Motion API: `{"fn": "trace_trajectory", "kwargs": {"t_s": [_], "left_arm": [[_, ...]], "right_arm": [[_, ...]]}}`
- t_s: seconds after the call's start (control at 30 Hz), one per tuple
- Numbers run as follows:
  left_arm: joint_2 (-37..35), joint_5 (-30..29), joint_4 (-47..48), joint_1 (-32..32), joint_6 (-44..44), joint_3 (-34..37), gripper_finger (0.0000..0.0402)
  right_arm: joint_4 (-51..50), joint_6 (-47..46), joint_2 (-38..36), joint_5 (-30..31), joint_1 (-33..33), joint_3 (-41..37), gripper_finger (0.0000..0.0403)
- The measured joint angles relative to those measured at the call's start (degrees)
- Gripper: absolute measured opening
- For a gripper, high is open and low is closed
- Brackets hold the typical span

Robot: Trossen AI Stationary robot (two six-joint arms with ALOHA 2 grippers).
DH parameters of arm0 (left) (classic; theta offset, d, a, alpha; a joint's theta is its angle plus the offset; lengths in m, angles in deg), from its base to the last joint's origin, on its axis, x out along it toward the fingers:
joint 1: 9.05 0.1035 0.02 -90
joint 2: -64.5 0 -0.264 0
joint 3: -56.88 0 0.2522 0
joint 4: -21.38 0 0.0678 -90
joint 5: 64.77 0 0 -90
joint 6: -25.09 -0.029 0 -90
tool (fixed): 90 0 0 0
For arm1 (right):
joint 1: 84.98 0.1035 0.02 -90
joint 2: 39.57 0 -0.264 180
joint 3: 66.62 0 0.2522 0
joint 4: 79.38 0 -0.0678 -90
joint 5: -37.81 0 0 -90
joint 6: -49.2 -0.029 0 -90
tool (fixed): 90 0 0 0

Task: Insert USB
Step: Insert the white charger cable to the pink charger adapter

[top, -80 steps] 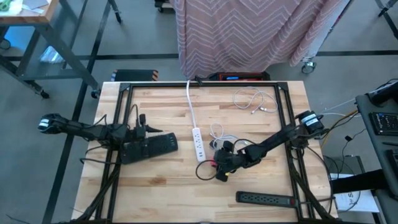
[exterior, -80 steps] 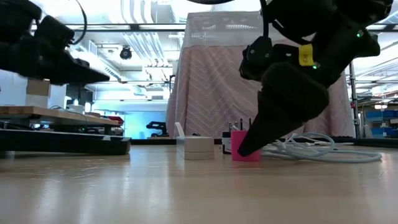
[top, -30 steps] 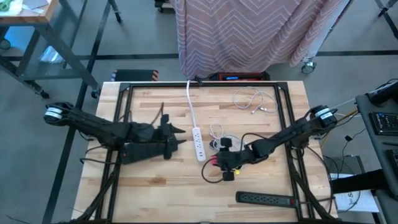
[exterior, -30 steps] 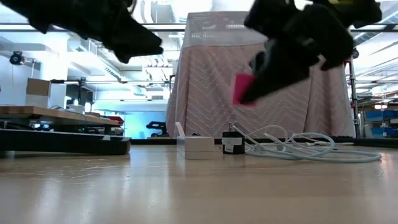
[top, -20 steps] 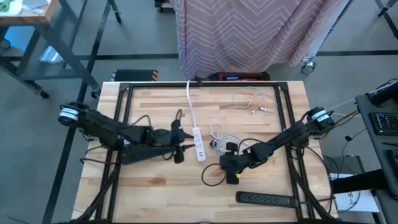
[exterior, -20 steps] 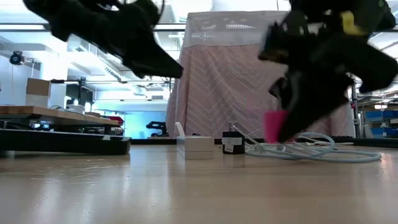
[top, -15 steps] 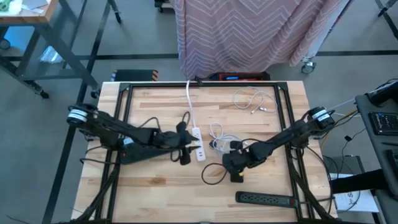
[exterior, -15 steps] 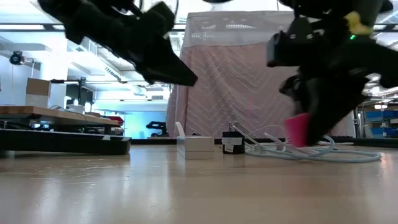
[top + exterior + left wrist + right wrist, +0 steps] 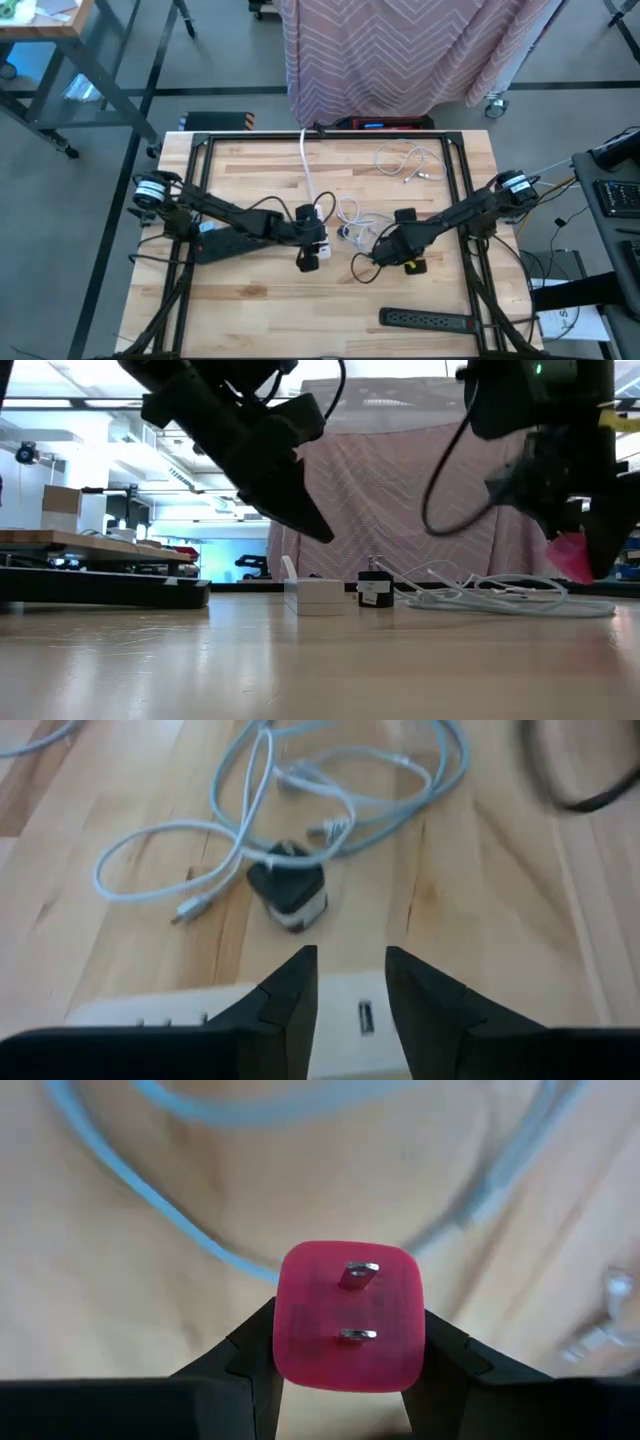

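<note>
The right gripper [image 9: 348,1342] was clamped on a pink plug-in charger [image 9: 349,1316], its two metal prongs facing the wrist camera; seen from table height the charger [image 9: 570,553] hung clear of the wooden tabletop [image 9: 250,295], lifted above it. From above, that gripper [image 9: 392,245] sat right of the tabletop's centre, just beside a tangle of pale blue cable [image 9: 352,214]. The left gripper [image 9: 350,982] hovered over the near end of a white power strip [image 9: 316,228] that ran from the far edge toward the centre, its fingers [image 9: 292,990] apart with a narrow gap between them and nothing held. Through that gap the strip's USB port [image 9: 366,1017] showed, and beyond it a small black adapter [image 9: 289,894] stood on the wood among the cable loops. A black power strip [image 9: 426,320] lay near the front right corner, and a white cable [image 9: 408,162] lay coiled toward the far right corner.
</note>
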Motion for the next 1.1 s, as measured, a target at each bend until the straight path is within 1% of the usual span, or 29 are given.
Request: {"fn": "trace_trajectory", "kwargs": {"t_s": [0.07,0.17,0.2,0.3,0.37,0.5,0.57,0.63,0.73,0.8,1.1], "left_arm": [[-0.5,0.0,0.9,-0.1,0.1,-0.3,0.01],[-1.1,0.6,0.9,-0.1,0.0,-0.7,0.0095],[-1.4,1.0,1.2,-0.1,-0.4,-0.7,0.0093],[-2.2,1.5,1.2,-0.1,-1.5,-0.7,0.0088],[-2.5,1.5,2.5,-0.1,-1.2,-0.7,0.0086],[-2.8,1.5,3.8,-0.1,-0.7,-0.7,0.008],[-2.8,1.5,3.8,-0.1,-0.7,-0.7,0.0078],[-2.9,1.5,3.7,-0.1,-0.7,-0.7,0.0077],[-3.0,1.5,3.8,-0.2,-0.7,-0.6,0.0079],[-3.1,1.5,3.5,-0.2,-0.4,-0.6,0.0081],[-4.5,1.5,4.1,-0.2,-0.6,-0.6,0.0079]], "right_arm": [[-3.3,1.6,0.1,0.6,-1.9,-0.4,0.0136],[-5.2,2.4,0.3,0.9,-5.5,-1.9,0.0136],[-5.5,3.3,0.4,0.3,-7.0,-2.8,0.0136],[-5.0,7.2,1.0,-4.3,-10.6,-5.6,0.0136],[-5.7,9.7,1.3,-5.6,-12.6,-7.0,0.0136],[-5.9,11.4,2.0,-6.4,-16.0,-8.2,0.0136],[-4.0,12.9,2.8,-6.6,-17.3,-8.3,0.0136],[-2.5,14.2,3.8,-6.6,-18.3,-8.3,0.0144],[-0.6,16.2,4.8,-6.1,-19.1,-8.3,0.0176],[0.3,16.6,5.0,-5.1,-19.2,-7.9,0.019],[1.4,15.7,0.4,-4.0,-19.2,-4.9,0.0205]]}}
